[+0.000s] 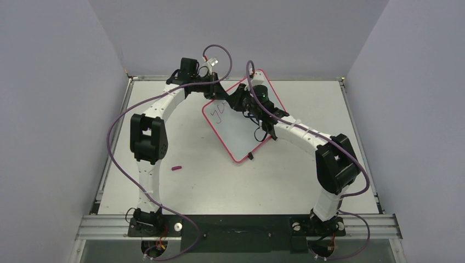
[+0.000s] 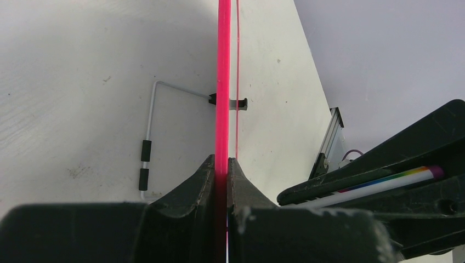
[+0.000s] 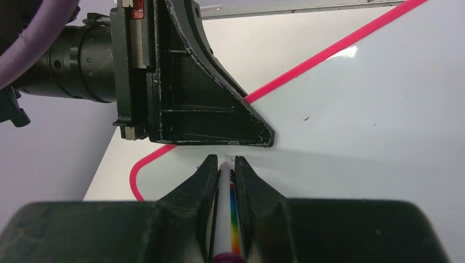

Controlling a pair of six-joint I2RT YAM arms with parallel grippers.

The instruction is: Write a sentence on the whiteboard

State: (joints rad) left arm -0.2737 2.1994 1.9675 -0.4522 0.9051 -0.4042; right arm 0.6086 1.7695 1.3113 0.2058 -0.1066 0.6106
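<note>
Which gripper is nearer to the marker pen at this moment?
Right. The right gripper is shut on the marker and points it at the whiteboard. The left gripper is close beside it, clamped on the whiteboard's edge and not touching the marker.

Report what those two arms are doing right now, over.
Left gripper shut on whiteboard rim. Right gripper shut on marker, tip at board. First letters written. Nothing blocking; small purple cap lies apart on table.
</note>
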